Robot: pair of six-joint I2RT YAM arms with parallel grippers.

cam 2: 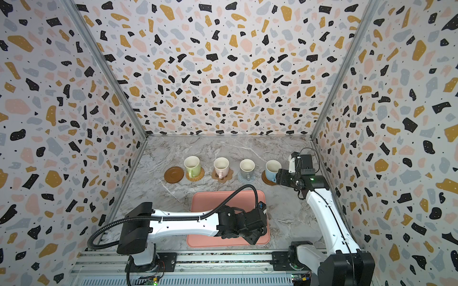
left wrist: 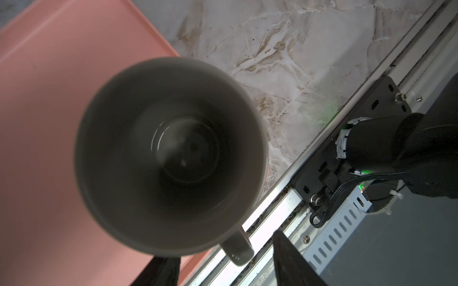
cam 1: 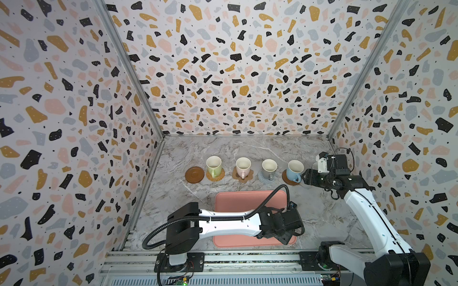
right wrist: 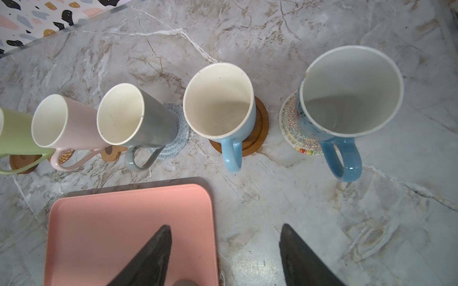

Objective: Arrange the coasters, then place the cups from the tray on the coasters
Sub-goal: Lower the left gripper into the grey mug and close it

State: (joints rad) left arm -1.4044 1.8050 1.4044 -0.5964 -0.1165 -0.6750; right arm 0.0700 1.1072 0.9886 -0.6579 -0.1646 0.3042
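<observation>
**Operator:** Which coaster is free?
**Manual:** The brown disc coaster, at the left end of the row. The dark grey mug stands on the tray, at its near right corner.
**Operator:** And the grip?
**Manual:** Your left gripper is half open, with the handle between its fingers and nothing held. Centre the handle before you close. Your right gripper hangs wide open and empty.

Bench: grey-white marble pattern, brown veins. Walls: three sides, pale terrazzo print with black, ochre, pink and grey-blue blotches. Metal corner posts at wall joints, in both top views. Aluminium rails along near bench edge. Slotted white cable duct at very front. Small circuit board, green light on it.
</observation>
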